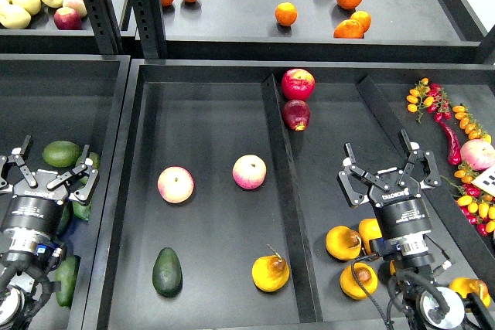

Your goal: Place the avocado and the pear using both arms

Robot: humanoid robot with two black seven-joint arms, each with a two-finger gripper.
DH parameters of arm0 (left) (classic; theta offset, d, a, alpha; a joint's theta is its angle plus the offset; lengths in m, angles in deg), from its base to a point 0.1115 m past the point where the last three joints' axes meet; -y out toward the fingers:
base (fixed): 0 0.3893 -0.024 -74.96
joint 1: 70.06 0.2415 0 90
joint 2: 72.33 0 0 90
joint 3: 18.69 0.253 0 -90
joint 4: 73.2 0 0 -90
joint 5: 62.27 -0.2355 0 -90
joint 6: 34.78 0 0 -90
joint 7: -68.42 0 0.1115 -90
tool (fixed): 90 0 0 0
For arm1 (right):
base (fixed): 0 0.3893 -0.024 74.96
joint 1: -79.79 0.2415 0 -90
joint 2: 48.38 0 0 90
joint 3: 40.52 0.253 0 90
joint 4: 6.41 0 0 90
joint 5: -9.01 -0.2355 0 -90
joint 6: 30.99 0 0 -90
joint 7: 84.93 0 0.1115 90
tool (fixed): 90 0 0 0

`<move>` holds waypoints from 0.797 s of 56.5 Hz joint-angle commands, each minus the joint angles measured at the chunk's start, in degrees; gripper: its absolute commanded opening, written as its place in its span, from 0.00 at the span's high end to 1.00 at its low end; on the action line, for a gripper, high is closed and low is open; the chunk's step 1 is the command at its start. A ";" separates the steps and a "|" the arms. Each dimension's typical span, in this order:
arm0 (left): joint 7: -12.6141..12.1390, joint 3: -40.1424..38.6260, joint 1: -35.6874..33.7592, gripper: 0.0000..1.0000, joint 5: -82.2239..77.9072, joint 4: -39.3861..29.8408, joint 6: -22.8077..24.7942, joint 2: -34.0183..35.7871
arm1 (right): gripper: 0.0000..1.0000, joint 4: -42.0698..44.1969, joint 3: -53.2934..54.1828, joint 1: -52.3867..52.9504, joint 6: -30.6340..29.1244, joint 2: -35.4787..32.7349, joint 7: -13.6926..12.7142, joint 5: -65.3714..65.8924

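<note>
The avocado (167,271), very dark green and egg-shaped, lies near the front left of the middle tray (209,113). The pear (271,273), golden yellow with a thin brown stem, rests to its right in the same tray, close to the divider. My left gripper (52,157) hovers open over the left bin, above a lighter green fruit (60,152), well left of the avocado. My right gripper (377,152) is open over the right compartment, up and to the right of the pear. Neither gripper holds anything.
Two pink-yellow apples (175,184) (249,171) sit mid-tray behind the avocado and pear. Red apples (298,83) lie at the back by the divider (282,191). Yellow fruits (343,243) crowd under my right arm. Small peppers (464,125) fill the far right. Oranges (285,13) occupy the upper shelf.
</note>
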 commanded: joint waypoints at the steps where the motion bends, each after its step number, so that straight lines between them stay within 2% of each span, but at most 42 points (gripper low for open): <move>1: -0.22 -0.25 0.00 0.00 -0.03 0.06 0.00 0.00 | 0.00 -0.06 0.07 -0.09 0.00 0.00 -0.01 0.00; 12: 0.13 -0.34 -0.09 0.00 -0.03 0.23 0.00 0.00 | 0.00 -0.06 0.16 -0.09 0.00 0.00 0.08 0.00; 34: -1.01 -0.16 -0.35 0.00 -0.03 0.15 0.00 0.00 | 0.00 0.29 0.60 -0.09 0.00 0.00 0.78 -0.18; 40: -3.73 -0.16 -0.70 0.00 0.06 0.06 0.00 0.00 | 0.00 0.29 0.78 -0.09 0.00 0.00 0.52 -0.18; 45: -7.60 -0.16 -0.88 0.00 0.15 0.06 0.00 0.00 | 0.00 0.29 0.78 0.00 0.00 0.00 0.08 -0.27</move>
